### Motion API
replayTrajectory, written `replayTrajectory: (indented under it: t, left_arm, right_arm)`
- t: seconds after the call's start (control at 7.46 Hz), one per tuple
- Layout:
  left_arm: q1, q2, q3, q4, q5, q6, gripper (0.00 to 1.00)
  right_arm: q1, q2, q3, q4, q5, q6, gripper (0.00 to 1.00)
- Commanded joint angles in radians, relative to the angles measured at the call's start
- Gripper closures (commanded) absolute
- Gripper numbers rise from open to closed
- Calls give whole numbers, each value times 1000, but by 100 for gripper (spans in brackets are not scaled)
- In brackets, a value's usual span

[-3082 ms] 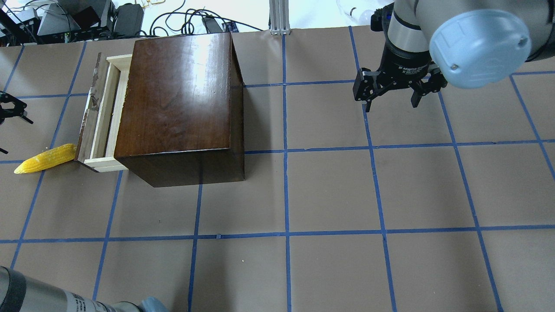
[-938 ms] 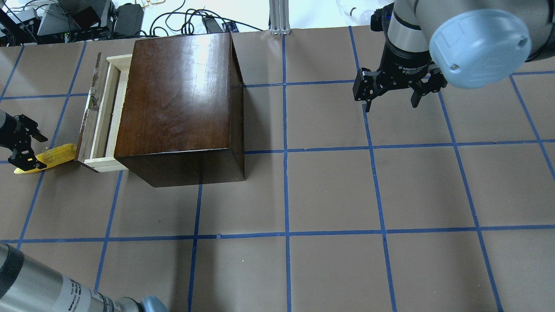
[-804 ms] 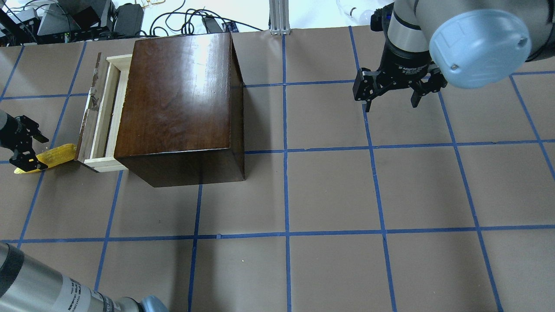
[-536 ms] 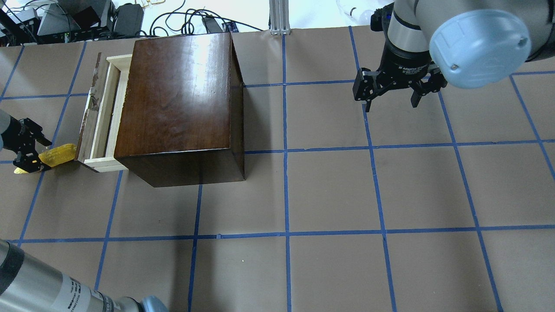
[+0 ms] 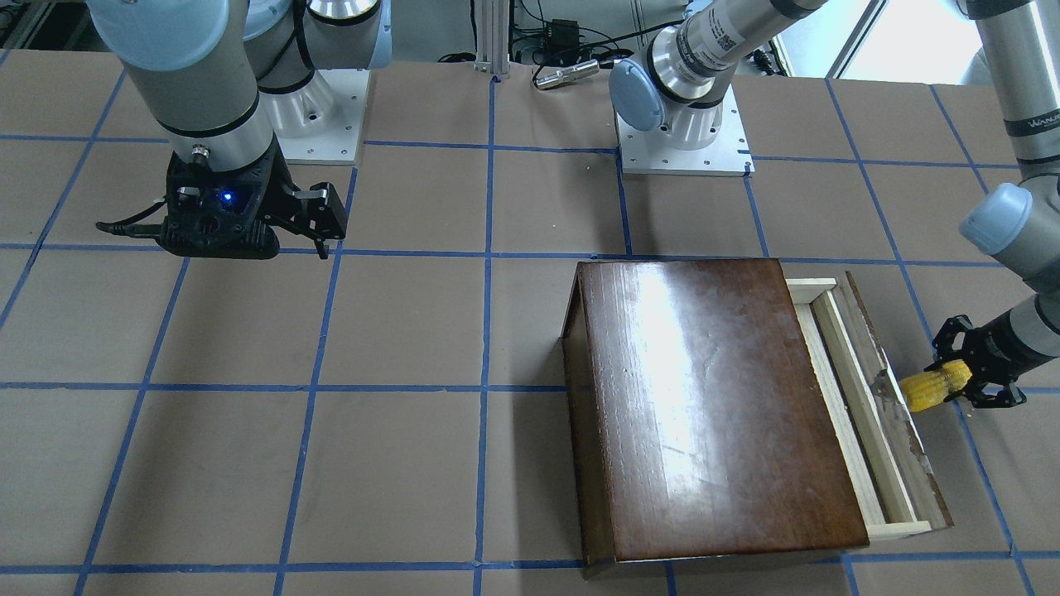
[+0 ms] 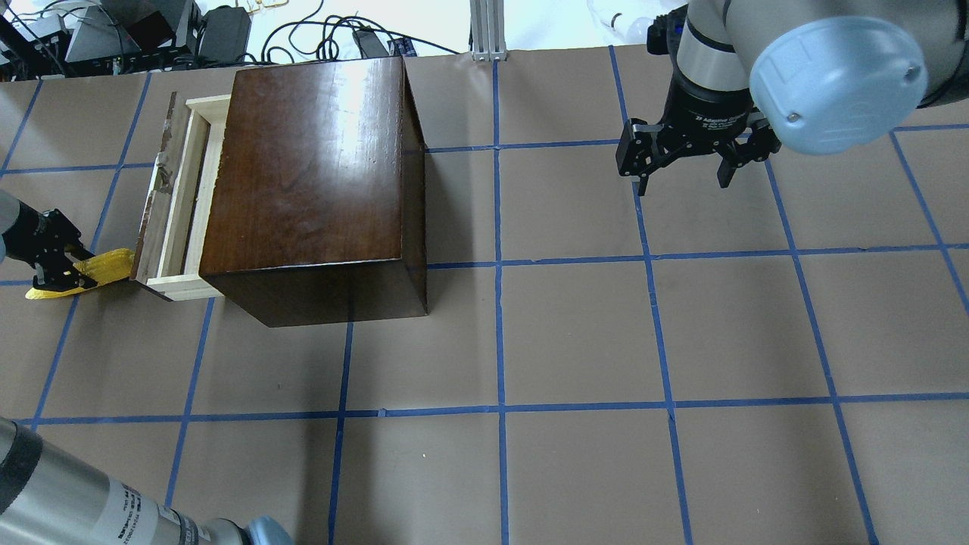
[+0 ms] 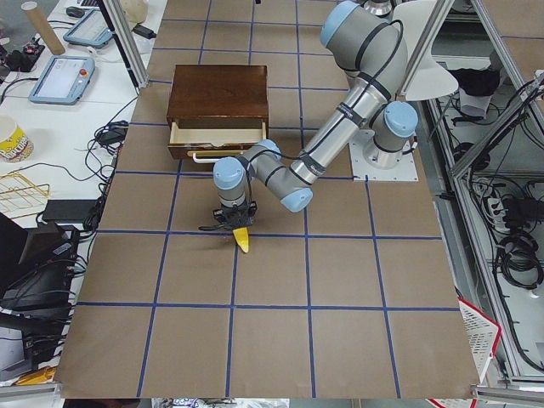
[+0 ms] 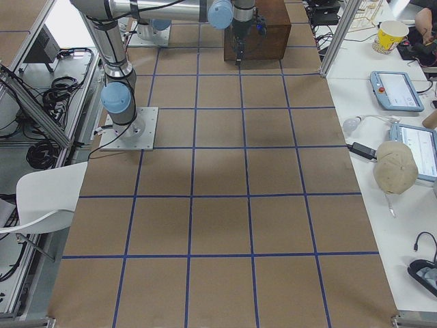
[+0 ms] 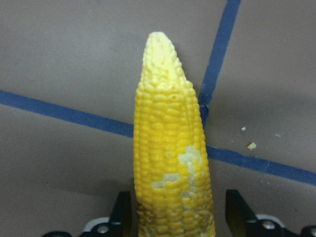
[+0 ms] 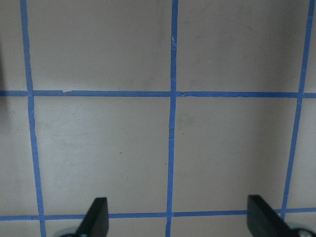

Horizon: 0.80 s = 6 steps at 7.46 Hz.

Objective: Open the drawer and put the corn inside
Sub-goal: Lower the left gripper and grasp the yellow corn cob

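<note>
Corn (image 6: 110, 265) is lying on the brown paper table (image 6: 575, 333), outside the drawer (image 6: 182, 204). Its thick end is sitting just beside the drawer's dark front panel and its tapered tip is pointing away from the box (image 6: 310, 166). The left gripper (image 6: 72, 269) is straddling the cob near its middle with its fingers spread. In the left wrist view one finger (image 9: 123, 210) is standing right against the kernels while the other is showing a small gap, so nothing is being pinched yet. The drawer is standing partly pulled out of the glossy dark box, showing its pale wooden rails. The right gripper (image 6: 684, 185) is hanging over bare table well apart from the box, with its fingers spread wide and holding nothing.
</note>
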<state>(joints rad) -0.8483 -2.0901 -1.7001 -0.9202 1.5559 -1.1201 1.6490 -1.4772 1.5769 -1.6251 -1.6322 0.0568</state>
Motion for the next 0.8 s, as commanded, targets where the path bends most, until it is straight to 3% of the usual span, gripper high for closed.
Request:
replayTrajectory:
  t: [0.0,0.27,0.67]
  left_arm:
    - [0,1,0,-3,-40,-3,92]
    - [0,13,0,-3,-60,-15,99]
    - [2,41,5,-5,-60,-15,100]
  right_arm:
    - [0,0,0,1,0,0,0]
    - [0,0,0,1,0,0,0]
    - [0,0,0,1,0,0,0]
